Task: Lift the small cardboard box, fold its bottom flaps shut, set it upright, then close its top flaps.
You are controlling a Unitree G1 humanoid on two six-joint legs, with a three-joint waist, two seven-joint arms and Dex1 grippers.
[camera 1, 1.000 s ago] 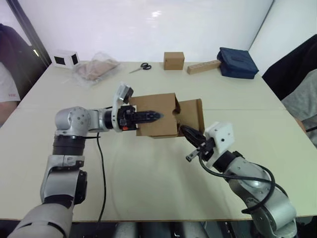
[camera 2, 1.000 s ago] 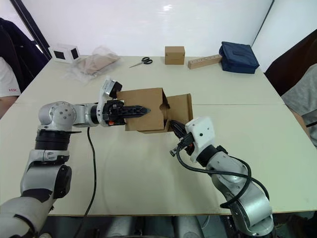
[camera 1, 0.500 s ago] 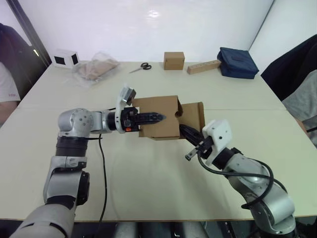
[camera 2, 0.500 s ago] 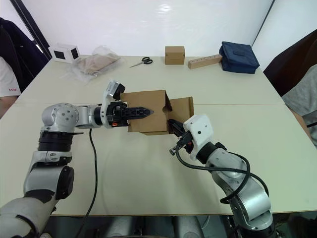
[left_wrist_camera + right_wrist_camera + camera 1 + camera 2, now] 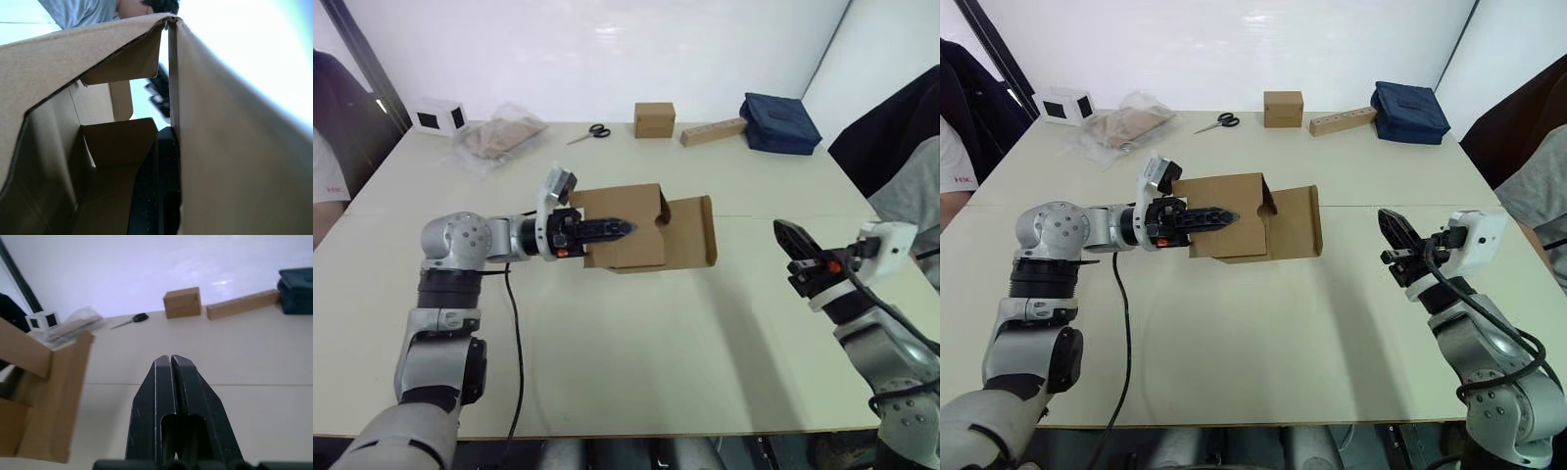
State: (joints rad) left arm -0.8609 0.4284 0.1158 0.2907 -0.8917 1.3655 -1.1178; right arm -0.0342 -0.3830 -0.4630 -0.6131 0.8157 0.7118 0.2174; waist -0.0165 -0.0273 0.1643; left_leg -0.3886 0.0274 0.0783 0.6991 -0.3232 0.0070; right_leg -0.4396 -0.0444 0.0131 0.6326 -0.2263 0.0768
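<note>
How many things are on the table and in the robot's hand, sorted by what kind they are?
Cardboard boxes: 2, the small cardboard box and the cardboard cube
Wooden block: 1
Scissors: 1
Blue bag: 1
Plastic bag: 1
White cube: 1
Total: 7

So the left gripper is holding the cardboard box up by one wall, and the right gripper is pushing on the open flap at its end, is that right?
Not quite. The left gripper does hold the small cardboard box by one wall, but the right gripper is not on the open flap. The left eye view shows it well apart from the box, off to the right, with its fingers together.
</note>
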